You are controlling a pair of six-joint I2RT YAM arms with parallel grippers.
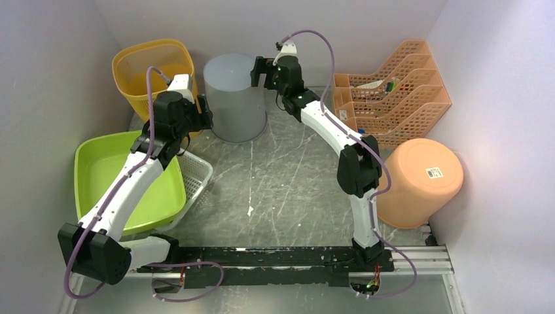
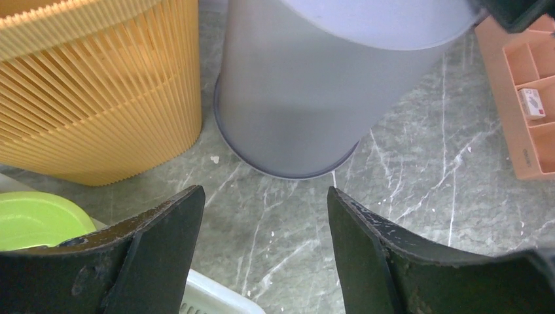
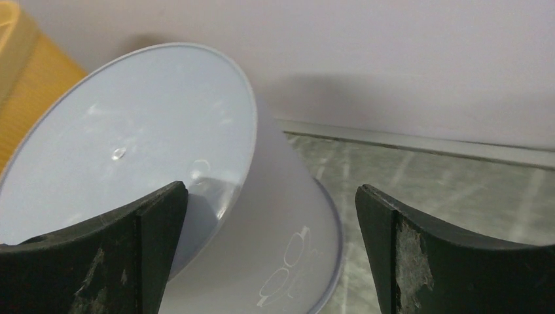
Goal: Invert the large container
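The large container (image 1: 234,98) is a grey plastic bin at the back middle of the table. It stands with its closed flat base (image 3: 131,144) facing up and its wider rim (image 2: 288,171) down on the marble top. My left gripper (image 1: 206,114) is just left of the bin's lower wall. In the left wrist view the left gripper (image 2: 265,196) is open, with bare table between its fingers and the bin a short way ahead. My right gripper (image 1: 262,70) hovers at the bin's upper right edge. In the right wrist view the right gripper (image 3: 271,193) is open wide and holds nothing.
A yellow ribbed basket (image 1: 154,72) stands close to the bin's left. A green tub (image 1: 124,180) and a white mesh basket (image 1: 196,173) lie under the left arm. An orange file rack (image 1: 393,91) and a peach bin (image 1: 419,180), bottom up, sit at the right.
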